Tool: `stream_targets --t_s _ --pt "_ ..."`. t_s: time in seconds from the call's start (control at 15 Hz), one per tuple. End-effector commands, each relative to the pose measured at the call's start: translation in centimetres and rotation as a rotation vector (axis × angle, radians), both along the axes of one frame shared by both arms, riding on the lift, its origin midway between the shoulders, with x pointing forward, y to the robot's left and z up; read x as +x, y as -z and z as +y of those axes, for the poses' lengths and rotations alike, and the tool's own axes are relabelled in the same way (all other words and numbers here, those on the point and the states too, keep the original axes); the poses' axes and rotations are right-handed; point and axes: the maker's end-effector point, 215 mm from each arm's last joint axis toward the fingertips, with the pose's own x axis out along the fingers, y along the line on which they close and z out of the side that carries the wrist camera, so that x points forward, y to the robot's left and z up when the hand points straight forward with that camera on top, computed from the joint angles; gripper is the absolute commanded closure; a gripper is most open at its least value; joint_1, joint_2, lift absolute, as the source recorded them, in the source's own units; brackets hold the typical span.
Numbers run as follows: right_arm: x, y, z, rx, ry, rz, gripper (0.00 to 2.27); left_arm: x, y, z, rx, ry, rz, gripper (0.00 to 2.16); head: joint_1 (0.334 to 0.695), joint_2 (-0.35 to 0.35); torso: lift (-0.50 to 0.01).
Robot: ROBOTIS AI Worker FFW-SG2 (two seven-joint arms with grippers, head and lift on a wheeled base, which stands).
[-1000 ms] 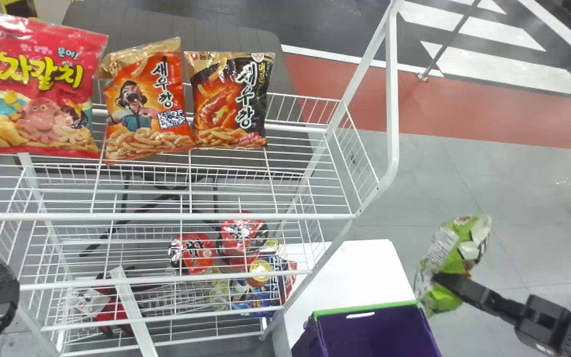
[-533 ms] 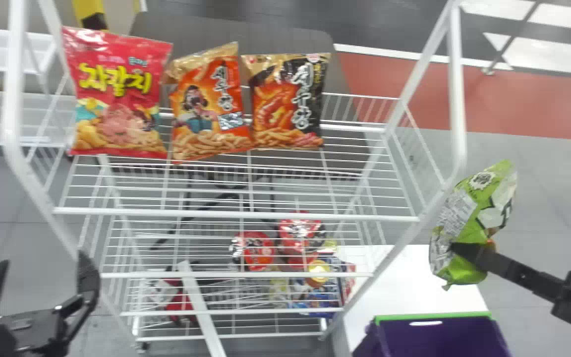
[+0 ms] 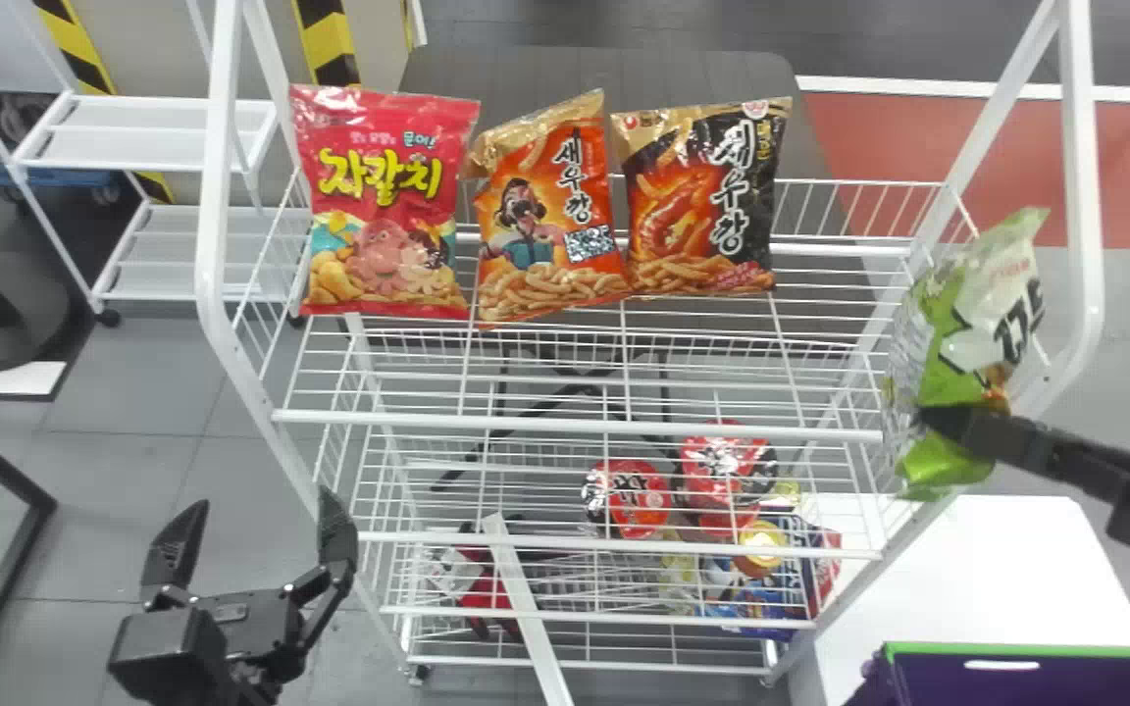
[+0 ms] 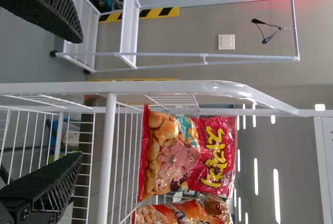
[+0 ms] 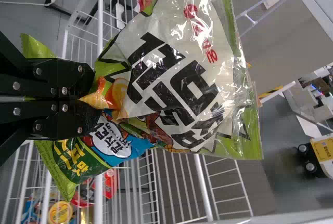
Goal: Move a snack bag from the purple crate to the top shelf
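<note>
The right gripper [image 3: 936, 420] is clenched on the green snack bag [image 3: 982, 314] low down, likely so it can be set in upright, like the three bags [image 3: 550, 240] standing along the back of the top shelf [image 3: 575, 423]. The green bag is by that shelf's right end, probably raised to pass the front rail. The left gripper [image 3: 264, 497] is parked off the shelf's left front, fingers apart
</note>
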Motion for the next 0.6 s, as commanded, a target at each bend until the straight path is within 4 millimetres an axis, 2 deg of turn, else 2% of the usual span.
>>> stream_targets --t_s 0.0,0.13,0.4,0.53 --pt "2.6 0.8 1.4 0.013 -0.012 0.021 2.06 -0.2 0.1 0.2 -0.002 -0.004 -0.005 0.01 0.695 0.016 0.002" --pt "4.4 2.5 1.6 -0.004 0.007 0.065 2.06 -0.2 0.0 0.2 -0.003 -0.004 -0.009 0.01 0.695 0.030 0.002" --pt "6.4 8.7 2.3 -0.002 0.026 0.221 2.06 0.0 -0.2 0.1 -0.005 -0.002 -0.018 0.01 0.695 0.037 0.002" --pt "7.4 10.3 3.0 0.028 0.018 0.271 2.06 0.0 -0.2 0.1 -0.005 -0.002 -0.019 0.01 0.695 0.047 0.002"
